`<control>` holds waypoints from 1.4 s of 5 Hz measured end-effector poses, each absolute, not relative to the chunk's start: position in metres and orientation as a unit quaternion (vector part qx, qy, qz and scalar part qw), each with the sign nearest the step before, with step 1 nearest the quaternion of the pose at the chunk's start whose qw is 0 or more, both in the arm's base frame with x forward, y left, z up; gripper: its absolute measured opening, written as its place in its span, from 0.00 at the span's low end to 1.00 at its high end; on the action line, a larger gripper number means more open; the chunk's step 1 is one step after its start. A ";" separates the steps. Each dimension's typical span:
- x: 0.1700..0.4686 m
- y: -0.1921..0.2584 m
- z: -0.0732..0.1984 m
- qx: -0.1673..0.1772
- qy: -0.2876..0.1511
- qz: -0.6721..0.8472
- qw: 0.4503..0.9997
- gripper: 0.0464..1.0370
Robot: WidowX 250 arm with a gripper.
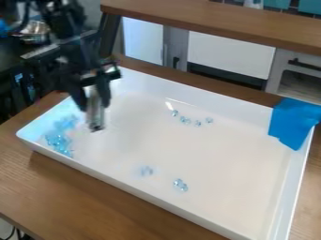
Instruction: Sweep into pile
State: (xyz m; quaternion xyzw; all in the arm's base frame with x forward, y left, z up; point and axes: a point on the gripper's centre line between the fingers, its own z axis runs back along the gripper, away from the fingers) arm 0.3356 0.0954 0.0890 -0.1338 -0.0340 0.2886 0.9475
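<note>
While tool (93,96) grips blurry obj. (95,112), tray's (207,150) pt. hidden.

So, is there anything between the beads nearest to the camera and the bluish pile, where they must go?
Yes, a small cluster lies roughly between those beads and the pile; nothing else is visible there on the floor.

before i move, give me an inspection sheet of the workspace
surface: white tray on a wooden table
job's things: blue beads grouped at the tray's left end; loose beads farther right, in a back row and two front clusters
clutter: blue cloth over the far-right corner
gripper: black gripper above the tray's left part, pale tool between its fingers, blurred
cables: dark cable, lower left
surroundings: white cabinets, metal bowl
</note>
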 end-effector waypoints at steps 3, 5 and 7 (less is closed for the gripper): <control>0.368 -0.051 0.095 -0.135 -0.050 0.177 0.974 0.46; 0.361 -0.077 0.048 -0.093 -0.070 0.137 0.984 0.46; 0.362 -0.067 0.035 -0.074 -0.090 0.121 0.986 0.46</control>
